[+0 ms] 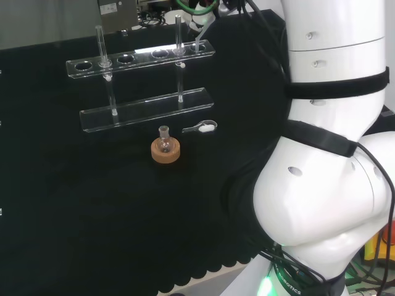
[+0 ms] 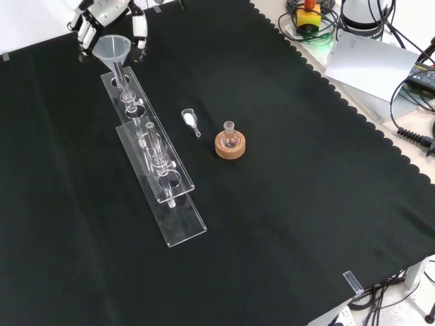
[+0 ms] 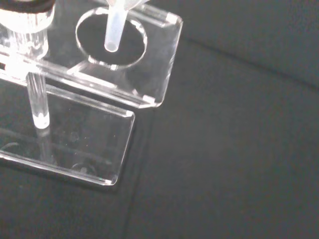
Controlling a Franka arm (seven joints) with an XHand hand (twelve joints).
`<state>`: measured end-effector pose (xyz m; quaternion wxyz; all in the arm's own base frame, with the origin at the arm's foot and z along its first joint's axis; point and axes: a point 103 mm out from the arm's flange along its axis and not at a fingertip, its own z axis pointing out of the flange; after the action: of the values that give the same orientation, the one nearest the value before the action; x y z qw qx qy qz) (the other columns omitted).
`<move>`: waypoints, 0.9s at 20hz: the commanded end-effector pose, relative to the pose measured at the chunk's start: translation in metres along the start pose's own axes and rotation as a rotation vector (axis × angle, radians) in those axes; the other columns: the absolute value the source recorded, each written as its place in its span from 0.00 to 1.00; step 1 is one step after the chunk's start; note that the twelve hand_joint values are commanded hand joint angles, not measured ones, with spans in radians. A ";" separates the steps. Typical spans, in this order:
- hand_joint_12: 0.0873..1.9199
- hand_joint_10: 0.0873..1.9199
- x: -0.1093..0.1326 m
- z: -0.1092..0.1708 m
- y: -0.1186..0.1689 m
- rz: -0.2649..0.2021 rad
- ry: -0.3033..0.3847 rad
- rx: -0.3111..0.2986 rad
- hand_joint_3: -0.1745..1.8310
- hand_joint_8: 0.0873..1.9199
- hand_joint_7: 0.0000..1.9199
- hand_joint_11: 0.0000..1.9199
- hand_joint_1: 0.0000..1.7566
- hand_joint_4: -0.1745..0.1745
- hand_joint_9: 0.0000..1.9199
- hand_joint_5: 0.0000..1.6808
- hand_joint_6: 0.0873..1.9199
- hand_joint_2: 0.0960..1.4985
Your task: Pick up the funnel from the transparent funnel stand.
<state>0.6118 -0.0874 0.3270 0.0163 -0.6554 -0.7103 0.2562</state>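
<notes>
Basically mid-lift, funnel not clear of the rack yet.

Head view: my own white links fill the right side. The transparent funnel stand [image 1: 141, 59] sits toward the desk's far edge, top plate with its row of holes over the base plate. Just on the near side of it are a small round flask [image 1: 164, 141] on a cork ring [image 1: 166, 152] and a little scoop [image 1: 200, 127] with white powder, right beside the flask. Neither matters for this step.

Front view: my hand [image 2: 102, 19] is at the desk's far left corner, over the far end of the stand [image 2: 163, 178]. My fingers [image 2: 139, 28] are curled round the cone of the funnel [image 2: 113, 49], one on each side of its rim, so I judge the grasp made. The stem [image 2: 118, 70] runs down toward the end hole; from here I can't tell whether it is out.

Wrist view: the stem tip [image 3: 112, 36] hangs over the end hole [image 3: 111, 38] of the top plate. It looks at or just above the plate, still centred on the hole.

Left to do, by my judgement: straight up until the stem clears the plate, no sideways drift or the stem could catch the hole's edge. Wrist is over the stand's end, palm facing down.
</notes>
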 end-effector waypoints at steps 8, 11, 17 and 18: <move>0.65 0.26 -0.015 -0.049 -0.093 0.082 -0.064 -0.032 0.34 0.33 0.33 0.25 0.46 0.53 0.57 0.39 0.23 0.47; 0.65 0.26 -0.007 -0.049 -0.114 0.083 -0.066 -0.045 0.35 0.33 0.32 0.25 0.46 0.53 0.57 0.38 0.25 0.47; 0.65 0.26 0.012 -0.039 -0.154 0.092 -0.070 -0.042 0.35 0.33 0.32 0.25 0.46 0.53 0.57 0.38 0.25 0.47; 0.65 0.26 0.017 -0.037 -0.161 0.093 -0.069 -0.044 0.35 0.33 0.32 0.25 0.46 0.53 0.57 0.38 0.26 0.47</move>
<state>0.5218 -0.0798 0.4085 -0.0193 -0.6731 -0.6916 0.2613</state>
